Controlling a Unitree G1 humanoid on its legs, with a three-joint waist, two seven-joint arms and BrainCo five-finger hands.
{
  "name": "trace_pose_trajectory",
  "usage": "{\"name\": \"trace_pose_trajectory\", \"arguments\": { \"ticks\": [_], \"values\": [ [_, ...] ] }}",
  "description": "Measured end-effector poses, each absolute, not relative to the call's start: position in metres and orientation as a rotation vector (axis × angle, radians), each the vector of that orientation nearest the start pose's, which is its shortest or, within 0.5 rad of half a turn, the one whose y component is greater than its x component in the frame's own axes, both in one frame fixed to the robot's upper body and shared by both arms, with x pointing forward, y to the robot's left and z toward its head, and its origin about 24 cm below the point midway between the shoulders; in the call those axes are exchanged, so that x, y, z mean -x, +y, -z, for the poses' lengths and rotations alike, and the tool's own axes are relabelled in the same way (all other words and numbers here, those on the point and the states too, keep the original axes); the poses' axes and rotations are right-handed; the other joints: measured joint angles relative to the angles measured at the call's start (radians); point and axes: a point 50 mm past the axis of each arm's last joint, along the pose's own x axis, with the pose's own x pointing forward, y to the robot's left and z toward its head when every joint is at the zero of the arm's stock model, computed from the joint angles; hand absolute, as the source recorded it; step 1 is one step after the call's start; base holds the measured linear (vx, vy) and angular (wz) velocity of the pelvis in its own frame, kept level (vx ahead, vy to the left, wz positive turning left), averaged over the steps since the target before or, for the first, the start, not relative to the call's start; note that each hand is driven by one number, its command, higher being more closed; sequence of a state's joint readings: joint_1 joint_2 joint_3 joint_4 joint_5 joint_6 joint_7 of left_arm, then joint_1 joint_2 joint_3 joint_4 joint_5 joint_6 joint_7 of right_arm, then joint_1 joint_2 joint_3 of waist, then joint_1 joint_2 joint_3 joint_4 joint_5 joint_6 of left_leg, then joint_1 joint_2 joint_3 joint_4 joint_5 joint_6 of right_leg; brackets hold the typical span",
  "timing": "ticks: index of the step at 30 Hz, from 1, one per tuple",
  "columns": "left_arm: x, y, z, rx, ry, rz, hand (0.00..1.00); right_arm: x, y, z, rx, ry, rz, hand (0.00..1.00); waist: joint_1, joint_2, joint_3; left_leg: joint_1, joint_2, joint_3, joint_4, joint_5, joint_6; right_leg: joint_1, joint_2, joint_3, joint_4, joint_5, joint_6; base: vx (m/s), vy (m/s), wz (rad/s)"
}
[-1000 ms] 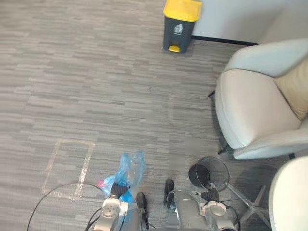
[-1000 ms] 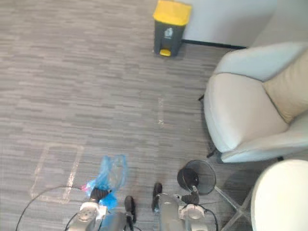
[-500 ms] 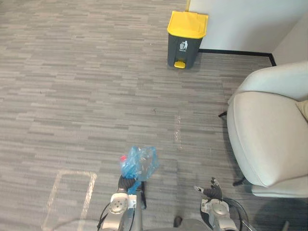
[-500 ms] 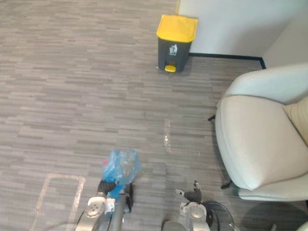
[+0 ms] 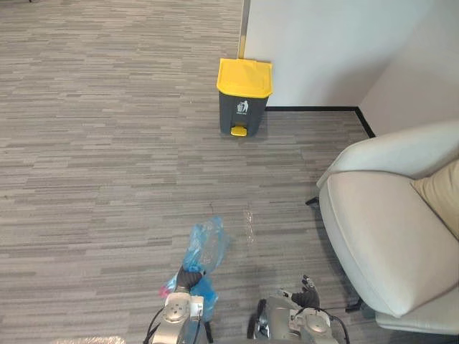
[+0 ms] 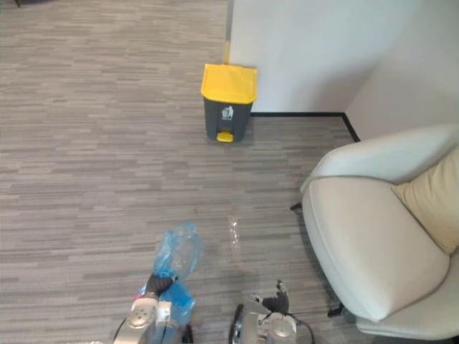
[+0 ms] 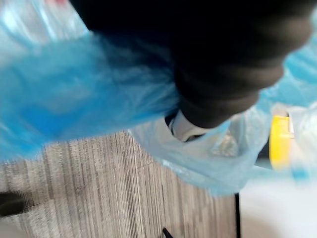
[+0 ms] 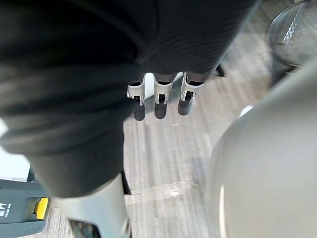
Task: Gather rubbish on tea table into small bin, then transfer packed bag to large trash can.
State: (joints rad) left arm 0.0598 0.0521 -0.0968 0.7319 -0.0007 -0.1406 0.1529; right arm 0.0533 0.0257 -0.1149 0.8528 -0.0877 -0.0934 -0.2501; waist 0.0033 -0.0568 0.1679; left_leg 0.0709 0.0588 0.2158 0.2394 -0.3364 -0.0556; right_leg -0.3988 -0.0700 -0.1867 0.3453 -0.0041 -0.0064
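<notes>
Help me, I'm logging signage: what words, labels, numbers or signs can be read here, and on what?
No legible words or numbers.
Large trash can: small white sign on its dark front, too small to read.
Blue bag in the left hand: no print visible.

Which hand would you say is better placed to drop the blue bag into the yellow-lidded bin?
Left: the left hand is closed round the translucent blue plastic bag, and the grey pedal bin with a yellow lid stands ahead. The empty right hand might instead lift the shut lid.
</notes>
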Motion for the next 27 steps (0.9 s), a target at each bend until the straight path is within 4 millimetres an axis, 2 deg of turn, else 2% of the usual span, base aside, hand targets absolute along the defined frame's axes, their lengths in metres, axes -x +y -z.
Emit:
{"name": "trace_pose_trajectory", "arguments": {
  "ticks": [1, 2, 3, 4, 5, 6, 7, 8, 9, 10, 11, 12, 13, 14, 15, 16, 17, 18, 19, 20, 22, 23, 24, 25, 26, 27],
  "values": [
    [-0.172, 0.159, 0.116, -0.126, 0.671, -0.083, 1.00, -0.155, -0.178, 0.130, 0.128, 0.798, 0.309, 0.00, -0.003, 0.043, 0.003, 0.015, 0.032, -0.043, -0.002, -0.003, -0.012, 0.027, 0.021, -0.016, 0.005, -0.008, -0.032, 0.48, -0.078, 0.22],
    [-0.171, 0.158, 0.116, -0.124, 0.674, -0.080, 1.00, -0.159, -0.184, 0.129, 0.137, 0.791, 0.320, 0.00, 0.002, 0.060, 0.005, 0.019, 0.035, -0.088, 0.010, 0.036, -0.026, 0.031, 0.019, -0.027, 0.046, -0.054, -0.045, 0.80, -0.167, 0.32],
    [-0.171, 0.154, 0.117, -0.113, 0.676, -0.081, 1.00, -0.154, -0.189, 0.131, 0.127, 0.814, 0.348, 0.00, -0.001, 0.066, 0.006, 0.038, 0.032, -0.118, 0.026, 0.086, -0.027, 0.053, -0.001, -0.041, 0.099, -0.098, -0.053, 0.65, -0.159, 0.39],
    [-0.171, 0.153, 0.117, -0.108, 0.676, -0.079, 1.00, -0.151, -0.190, 0.133, 0.126, 0.824, 0.353, 0.00, -0.002, 0.067, 0.004, 0.040, 0.029, -0.122, 0.045, 0.104, -0.028, 0.057, -0.011, -0.051, 0.127, -0.111, -0.054, 0.61, -0.193, 0.55],
    [-0.176, 0.147, 0.113, -0.090, 0.651, -0.075, 1.00, -0.149, -0.192, 0.132, 0.130, 0.819, 0.355, 0.00, -0.009, 0.074, 0.012, 0.025, 0.032, -0.123, 0.172, 0.150, -0.045, 0.053, -0.021, -0.081, 0.209, -0.147, -0.041, 0.34, -0.156, 0.49],
    [-0.172, 0.149, 0.111, -0.079, 0.636, -0.087, 1.00, -0.149, -0.188, 0.132, 0.132, 0.812, 0.339, 0.00, -0.002, 0.068, 0.007, -0.060, 0.058, -0.109, 0.417, 0.206, -0.080, 0.167, -0.008, -0.087, 0.075, -0.174, -0.054, 0.33, -0.157, 0.40],
    [-0.170, 0.149, 0.111, -0.073, 0.640, -0.093, 1.00, -0.149, -0.188, 0.131, 0.134, 0.809, 0.336, 0.00, -0.002, 0.066, 0.010, -0.095, 0.078, -0.104, 0.507, 0.207, -0.082, 0.200, -0.002, -0.088, 0.045, -0.199, -0.049, 0.33, -0.082, -0.12],
    [-0.171, 0.143, 0.109, -0.033, 0.626, -0.110, 1.00, -0.154, -0.185, 0.129, 0.135, 0.793, 0.325, 0.00, 0.017, 0.099, 0.008, -0.195, 0.154, -0.081, 0.701, 0.144, -0.056, 0.254, 0.042, -0.080, 0.012, -0.206, -0.063, 0.44, -0.007, -0.39],
    [-0.172, 0.142, 0.108, -0.029, 0.624, -0.108, 1.00, -0.157, -0.180, 0.129, 0.124, 0.788, 0.313, 0.00, 0.030, 0.090, 0.013, -0.271, 0.171, -0.049, 0.756, 0.098, -0.037, 0.300, 0.047, -0.070, -0.015, -0.212, -0.063, 0.43, 0.029, -0.44],
    [-0.172, 0.142, 0.108, -0.029, 0.625, -0.108, 1.00, -0.157, -0.179, 0.129, 0.120, 0.788, 0.313, 0.00, 0.033, 0.078, 0.019, -0.296, 0.172, -0.037, 0.751, 0.086, -0.027, 0.320, 0.044, -0.066, -0.031, -0.213, -0.063, 0.41, 0.040, -0.28],
    [-0.173, 0.143, 0.108, -0.031, 0.620, -0.109, 1.00, -0.157, -0.170, 0.130, 0.096, 0.793, 0.302, 0.00, 0.048, 0.066, 0.025, -0.348, 0.166, -0.008, 0.692, 0.061, -0.010, 0.371, 0.030, -0.053, -0.067, -0.212, -0.061, 0.48, 0.085, -0.32],
    [-0.174, 0.143, 0.107, -0.031, 0.616, -0.109, 1.00, -0.156, -0.168, 0.130, 0.086, 0.795, 0.306, 0.00, 0.055, 0.047, 0.027, -0.383, 0.150, 0.012, 0.561, 0.058, -0.011, 0.405, 0.010, -0.042, -0.092, -0.212, -0.060, 0.40, 0.083, -0.32],
    [-0.174, 0.143, 0.107, -0.030, 0.616, -0.109, 1.00, -0.157, -0.168, 0.130, 0.085, 0.793, 0.307, 0.00, 0.056, 0.044, 0.027, -0.394, 0.144, 0.014, 0.508, 0.059, -0.010, 0.414, 0.004, -0.040, -0.100, -0.214, -0.055, 0.41, 0.141, -0.25],
    [-0.173, 0.142, 0.107, -0.028, 0.616, -0.108, 1.00, -0.157, -0.168, 0.130, 0.086, 0.793, 0.310, 0.00, 0.057, 0.039, 0.027, -0.411, 0.125, 0.011, 0.388, 0.073, -0.003, 0.439, -0.010, -0.035, -0.121, -0.224, -0.028, 0.34, 0.177, -0.24],
    [-0.173, 0.141, 0.107, -0.025, 0.619, -0.107, 1.00, -0.153, -0.174, 0.131, 0.091, 0.803, 0.333, 0.00, 0.059, 0.049, 0.020, -0.421, 0.095, -0.022, 0.156, 0.171, -0.001, 0.475, -0.021, -0.018, -0.140, -0.251, 0.025, 0.52, 0.320, -0.35],
    [-0.171, 0.142, 0.109, -0.028, 0.627, -0.109, 1.00, -0.150, -0.178, 0.132, 0.096, 0.815, 0.348, 0.00, 0.064, 0.060, 0.013, -0.414, 0.090, -0.054, 0.088, 0.304, -0.011, 0.491, -0.018, 0.001, -0.141, -0.274, 0.063, 0.44, 0.308, -0.39],
    [-0.168, 0.142, 0.111, -0.030, 0.639, -0.109, 1.00, -0.148, -0.178, 0.134, 0.095, 0.825, 0.349, 0.00, 0.068, 0.053, 0.012, -0.408, 0.080, -0.053, 0.093, 0.303, 0.001, 0.496, -0.024, 0.012, -0.142, -0.282, 0.075, 0.45, 0.286, -0.12],
    [-0.168, 0.150, 0.112, -0.056, 0.648, -0.115, 1.00, -0.146, -0.172, 0.137, 0.084, 0.850, 0.339, 0.00, 0.058, 0.013, -0.007, -0.402, 0.036, -0.032, 0.081, 0.283, 0.016, 0.501, -0.062, 0.035, -0.156, -0.269, 0.069, 0.44, 0.249, 0.07],
    [-0.174, 0.153, 0.109, -0.068, 0.630, -0.112, 1.00, -0.142, -0.171, 0.138, 0.076, 0.860, 0.345, 0.00, 0.062, 0.001, -0.008, -0.406, 0.013, -0.026, 0.114, 0.249, 0.030, 0.505, -0.089, 0.047, -0.147, -0.252, 0.077, 0.45, 0.237, 0.15],
    [-0.174, 0.153, 0.109, -0.070, 0.629, -0.111, 1.00, -0.143, -0.171, 0.138, 0.076, 0.859, 0.346, 0.00, 0.065, 0.001, -0.008, -0.406, 0.011, -0.018, 0.131, 0.233, 0.036, 0.504, -0.095, 0.054, -0.133, -0.250, 0.081, 0.43, 0.258, -0.01],
    [-0.174, 0.153, 0.109, -0.075, 0.631, -0.107, 1.00, -0.144, -0.171, 0.137, 0.075, 0.856, 0.343, 0.00, 0.070, 0.003, -0.008, -0.365, -0.009, 0.005, 0.163, 0.160, 0.057, 0.459, -0.131, 0.100, 0.045, -0.244, 0.096, 0.40, 0.242, -0.15],
    [-0.174, 0.152, 0.109, -0.078, 0.629, -0.100, 1.00, -0.143, -0.171, 0.138, 0.074, 0.857, 0.343, 0.00, 0.069, 0.007, -0.007, -0.338, -0.015, 0.009, 0.162, 0.137, 0.062, 0.415, -0.145, 0.118, 0.166, -0.222, 0.132, 0.44, 0.221, -0.14],
    [-0.172, 0.151, 0.110, -0.090, 0.636, -0.084, 1.00, -0.141, -0.169, 0.139, 0.071, 0.865, 0.342, 0.00, 0.068, 0.008, -0.005, -0.286, -0.026, 0.015, 0.152, 0.107, 0.068, 0.316, -0.160, 0.158, 0.402, -0.171, 0.171, 0.28, 0.125, -0.05],
    [-0.172, 0.150, 0.111, -0.095, 0.640, -0.078, 1.00, -0.139, -0.169, 0.139, 0.071, 0.869, 0.341, 0.00, 0.066, 0.009, -0.004, -0.265, -0.030, 0.014, 0.147, 0.097, 0.072, 0.281, -0.159, 0.167, 0.487, -0.170, 0.172, 0.35, 0.114, 0.00],
    [-0.169, 0.149, 0.112, -0.094, 0.654, -0.077, 1.00, -0.137, -0.170, 0.139, 0.072, 0.871, 0.343, 0.00, 0.059, 0.011, -0.002, -0.210, -0.034, 0.015, 0.129, 0.079, 0.075, 0.208, -0.157, 0.162, 0.629, -0.186, 0.156, 0.36, 0.037, -0.01],
    [-0.168, 0.149, 0.113, -0.094, 0.660, -0.074, 1.00, -0.141, -0.172, 0.136, 0.079, 0.843, 0.345, 0.00, 0.054, 0.018, 0.002, -0.156, -0.034, 0.015, 0.101, 0.065, 0.074, 0.148, -0.152, 0.125, 0.699, -0.210, 0.135, 0.42, 0.034, -0.03]
  ]
}}
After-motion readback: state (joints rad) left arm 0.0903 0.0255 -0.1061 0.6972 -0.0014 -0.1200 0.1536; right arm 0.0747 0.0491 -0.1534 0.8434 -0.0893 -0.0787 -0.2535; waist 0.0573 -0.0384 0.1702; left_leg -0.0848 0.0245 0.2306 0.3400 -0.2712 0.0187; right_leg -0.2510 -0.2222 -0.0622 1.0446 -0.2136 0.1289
